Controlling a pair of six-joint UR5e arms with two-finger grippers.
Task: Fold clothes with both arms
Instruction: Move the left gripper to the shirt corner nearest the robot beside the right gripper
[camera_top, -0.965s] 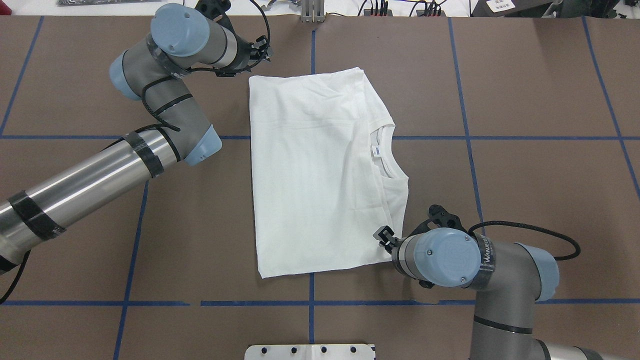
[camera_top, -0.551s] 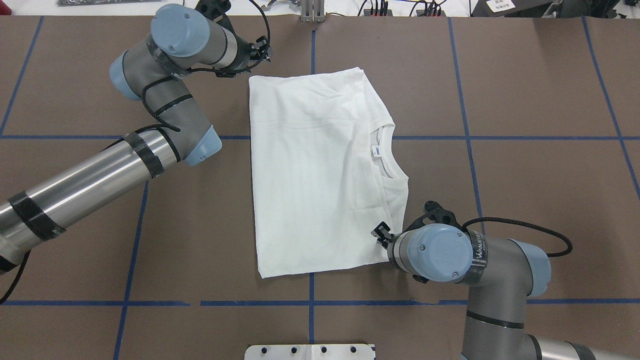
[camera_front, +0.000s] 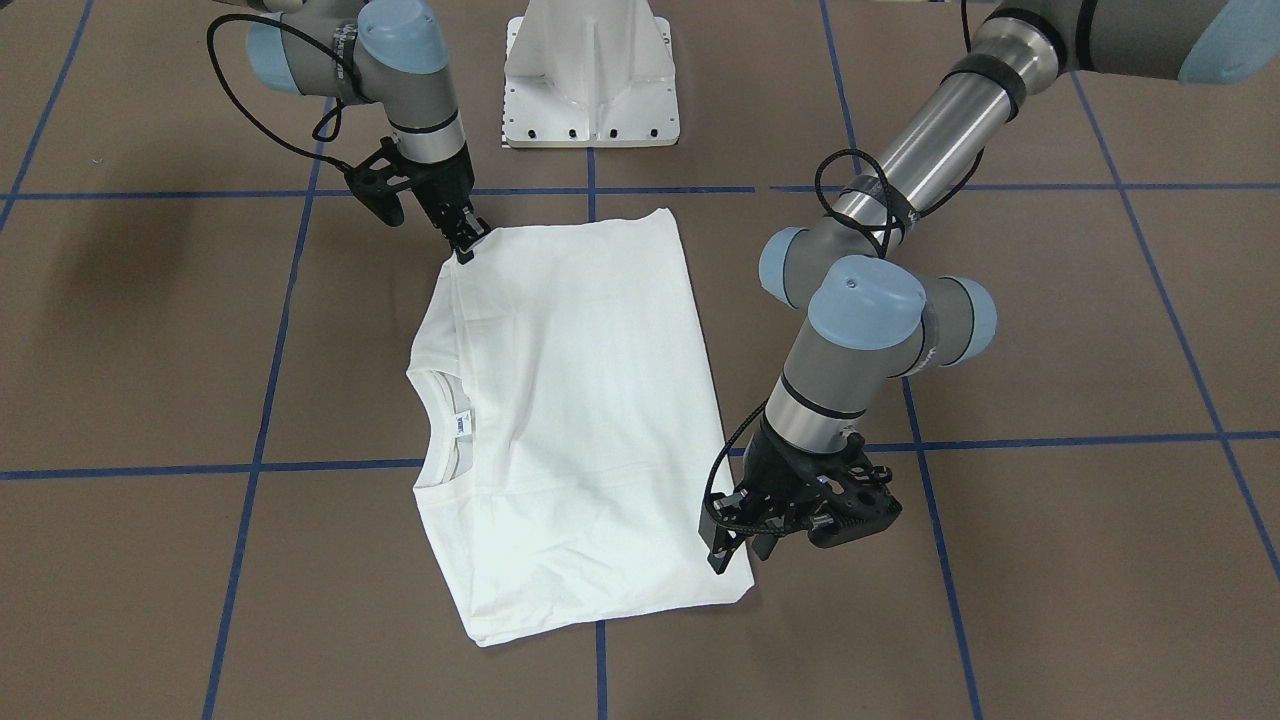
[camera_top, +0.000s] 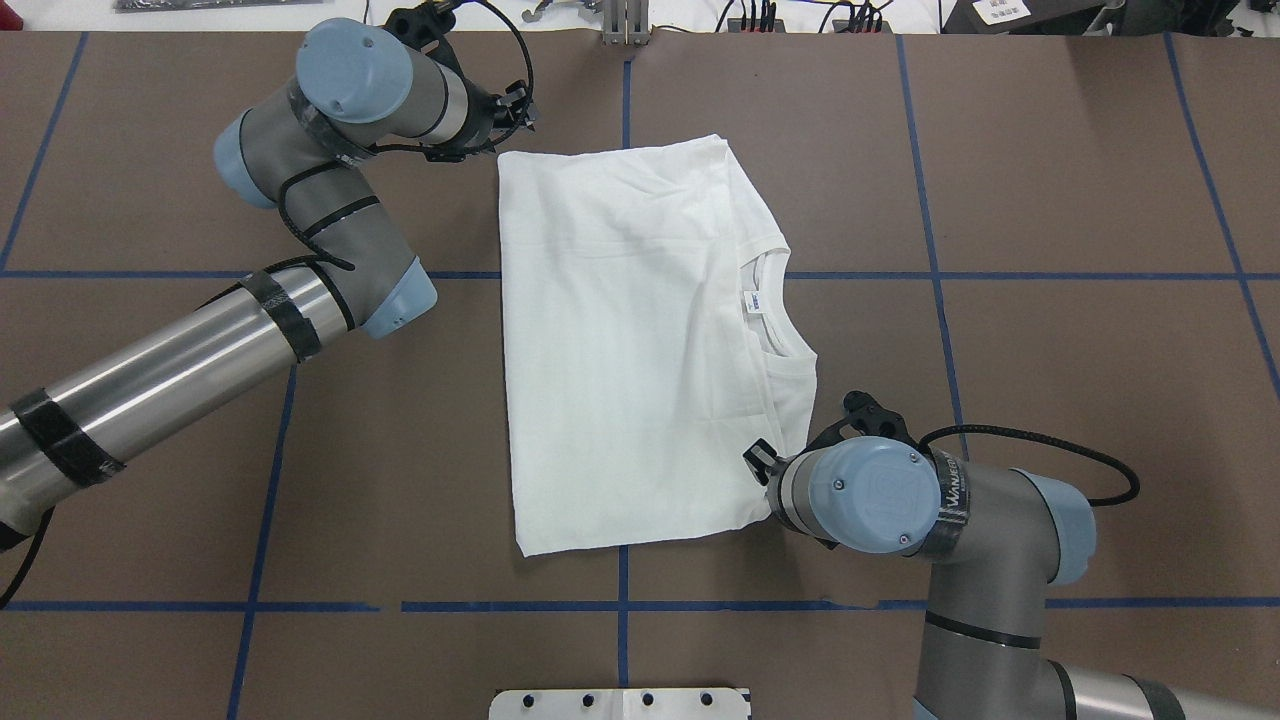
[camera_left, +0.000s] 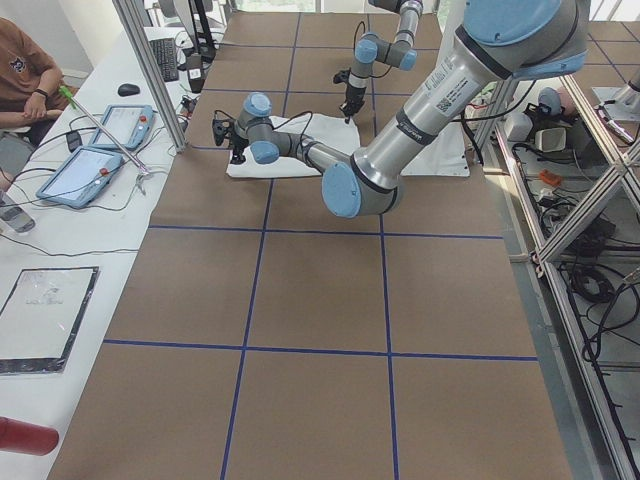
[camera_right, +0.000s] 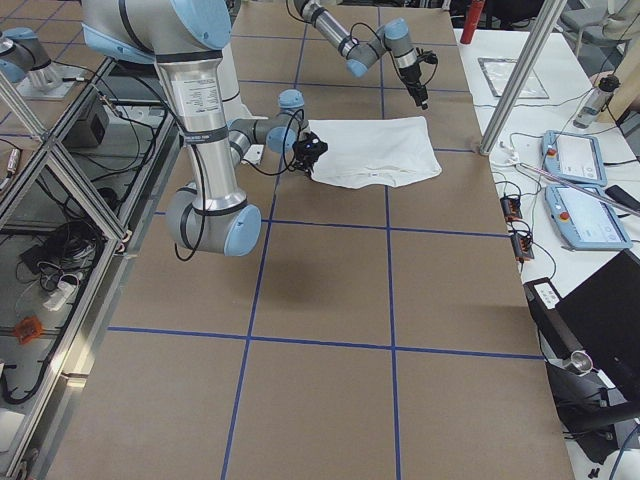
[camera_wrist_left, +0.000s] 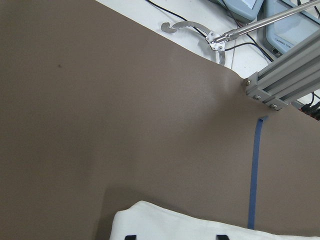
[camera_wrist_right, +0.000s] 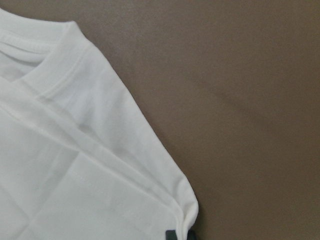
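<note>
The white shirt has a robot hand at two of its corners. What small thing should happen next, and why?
Likely the left hand should dip and close on the corner of the shirt beneath it. Its fingers are spread open just over that corner, gripping nothing, while the right hand sits at the shoulder corner. Both corners need holding before a fold.

The right gripper (camera_top: 757, 458) edges up and to the left in the overhead view, further in over the T-shirt (camera_top: 640, 340) at its near right corner. Its blue wrist cap (camera_top: 868, 495) follows and now covers more of that corner's hem. The black cable (camera_top: 1100, 470) looping behind it shifts the same way. The left gripper (camera_top: 515, 105) stays almost still, near the T-shirt's far left corner. The left arm (camera_top: 180, 360) shifts a little leftward and toward the robot.
</note>
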